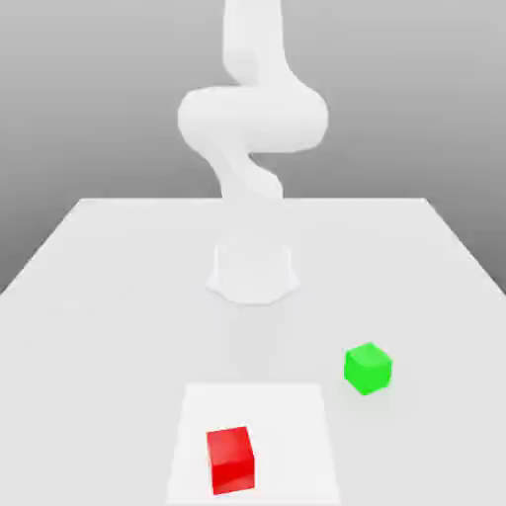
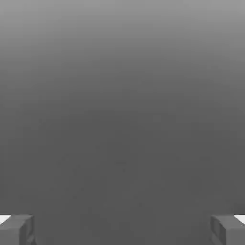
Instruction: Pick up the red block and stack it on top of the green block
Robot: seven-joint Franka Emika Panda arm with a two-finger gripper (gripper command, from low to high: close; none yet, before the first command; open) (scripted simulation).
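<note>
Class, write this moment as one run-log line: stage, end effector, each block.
stage: before pickup | end effector: open, empty | red block: on table, untouched | green block: on table, apart from red

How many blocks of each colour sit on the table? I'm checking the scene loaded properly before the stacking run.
Red block: 1
Green block: 1
Total: 2 blocks, standing apart on the table, the red one on a lighter square patch.
</note>
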